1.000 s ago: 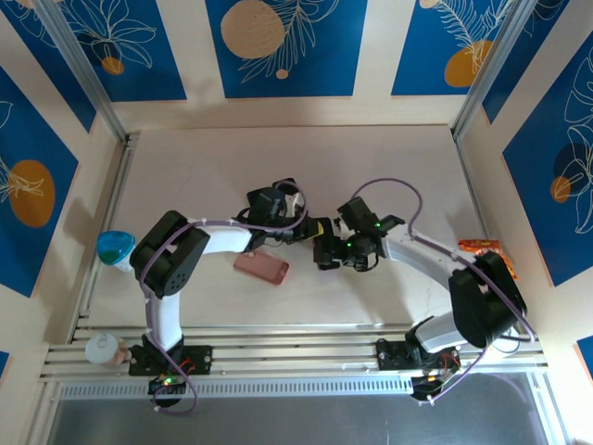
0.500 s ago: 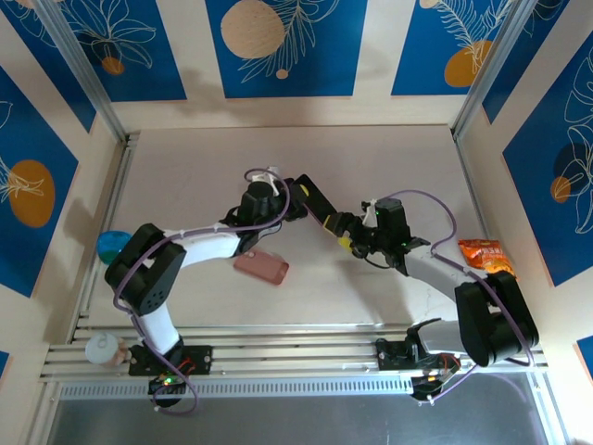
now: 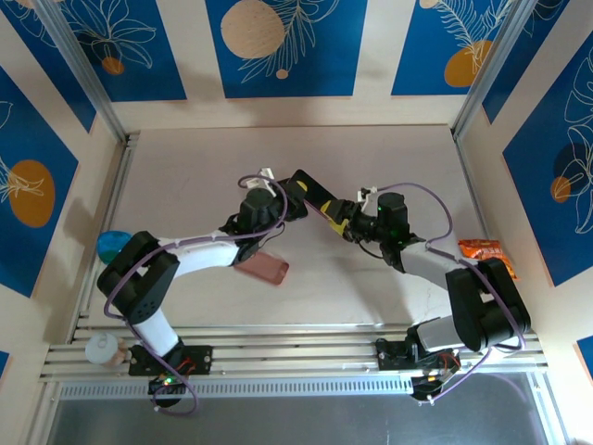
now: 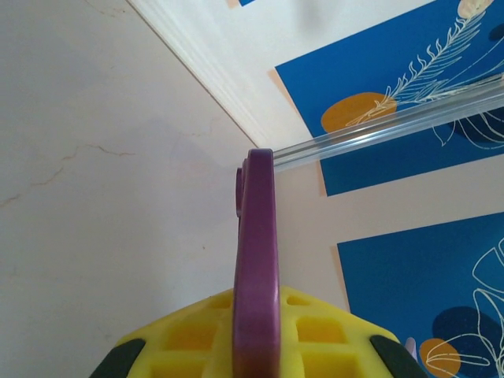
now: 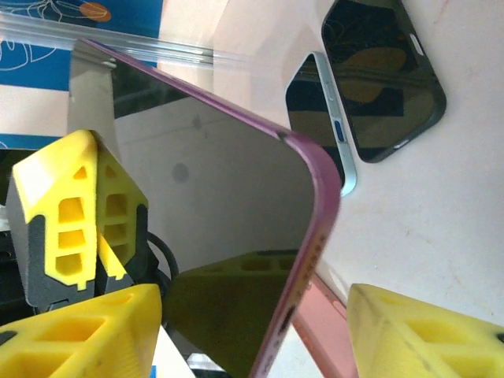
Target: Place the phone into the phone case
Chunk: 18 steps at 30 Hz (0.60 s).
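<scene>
Purple-rimmed and glossy, the phone (image 4: 256, 260) stands edge-on out of my left gripper (image 4: 256, 350). Its yellow fingers (image 4: 346, 350) are clamped shut on the phone's two faces at one end. The rest juts forward past the fingertips, held up off the table (image 3: 185, 167).

My right gripper (image 5: 252, 315) faces it from the opposite side, jaws apart and straddling the free end. The screen sits close to one finger and there is a clear gap before the other, so I judge it is not gripping.

The pink phone case (image 3: 262, 269) lies flat on the table under my left forearm. It is behind and below the left fingertips, apart from the phone.

I expect the phone to be stiff, dense for its size and slippery across the glass, so a pinch on the faces could slide or let it swing. The rim looks the better hold, taken across the two long edges near the middle, which leaves the corners free to seat. The case is probably light and a little pliable, so it may skid when pressed.
</scene>
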Available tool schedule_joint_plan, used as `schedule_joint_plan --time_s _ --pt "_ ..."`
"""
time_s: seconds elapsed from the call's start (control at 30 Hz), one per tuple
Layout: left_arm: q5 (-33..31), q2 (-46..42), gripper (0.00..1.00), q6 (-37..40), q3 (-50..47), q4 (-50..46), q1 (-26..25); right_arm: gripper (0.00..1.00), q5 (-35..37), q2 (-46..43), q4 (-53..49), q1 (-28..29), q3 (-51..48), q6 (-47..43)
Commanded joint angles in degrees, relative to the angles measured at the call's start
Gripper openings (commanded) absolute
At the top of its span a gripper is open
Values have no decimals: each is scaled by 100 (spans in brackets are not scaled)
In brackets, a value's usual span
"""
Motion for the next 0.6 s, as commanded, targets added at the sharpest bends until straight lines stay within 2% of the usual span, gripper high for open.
schedule_joint_plan --time_s 0.0,0.17,0.27,0.47,0.57 --pt "-50 -301 0 -311 -117 552 -94 59 -98 138 276 -60 206 87" --pt "-82 -466 0 -326 -270 499 -110 59 -175 372 450 -64 383 149" --pt "-121 -537 0 -389 -356 530 -109 53 -207 526 642 -63 438 277" --pt "-70 -646 0 -160 -308 265 -113 25 -217 636 808 4 509 411" --pt "-133 -721 15 -113 -377 125 -109 13 -132 497 598 39 532 381"
